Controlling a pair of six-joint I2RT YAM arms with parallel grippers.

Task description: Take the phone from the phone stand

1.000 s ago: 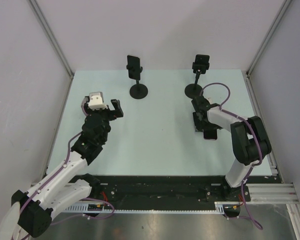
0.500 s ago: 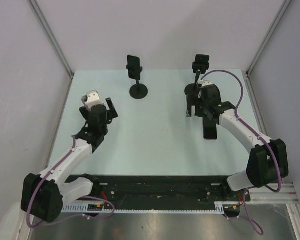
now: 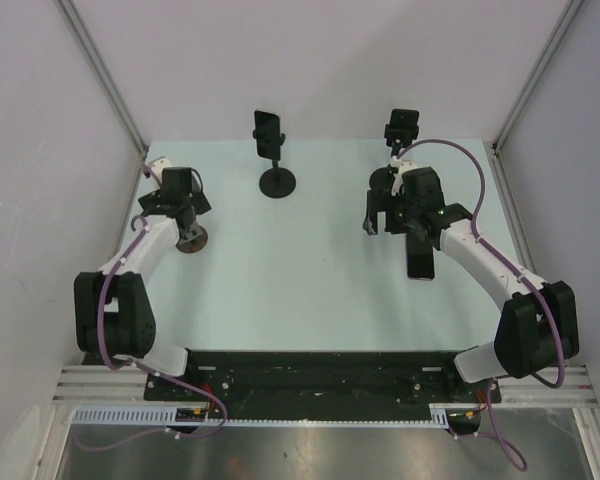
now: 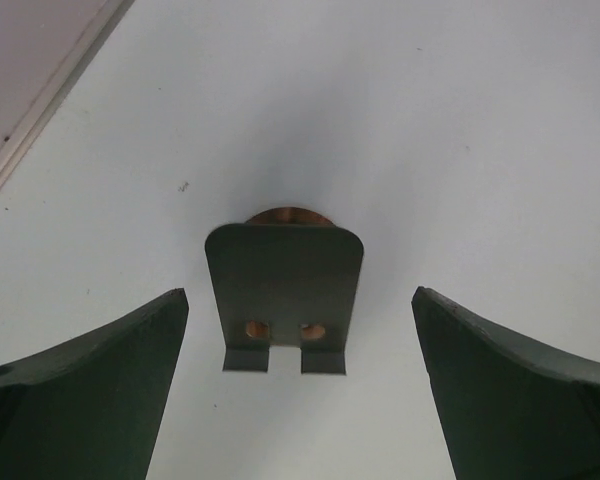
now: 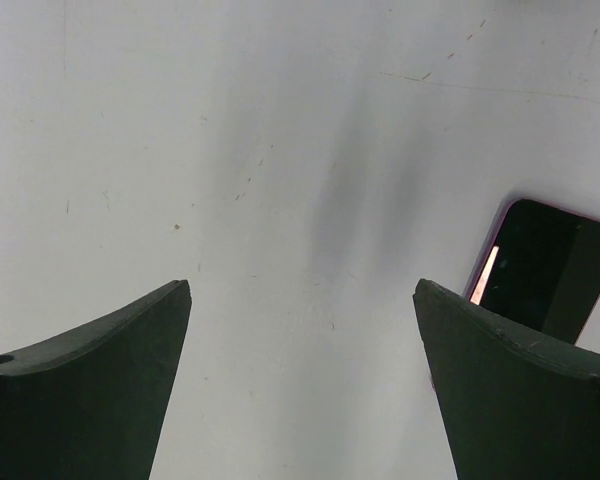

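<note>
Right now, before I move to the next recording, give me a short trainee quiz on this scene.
1. True or false: the left gripper and the right gripper are both shut.
2. Fill in: the small stand by the left gripper holds ____.
3. The loose phone is: A) flat on the table; B) in the left gripper; C) in the right gripper.
Key: 1 false; 2 nothing; 3 A.

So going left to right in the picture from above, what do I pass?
Left pincer, open → empty phone stand → right pincer, open.
</note>
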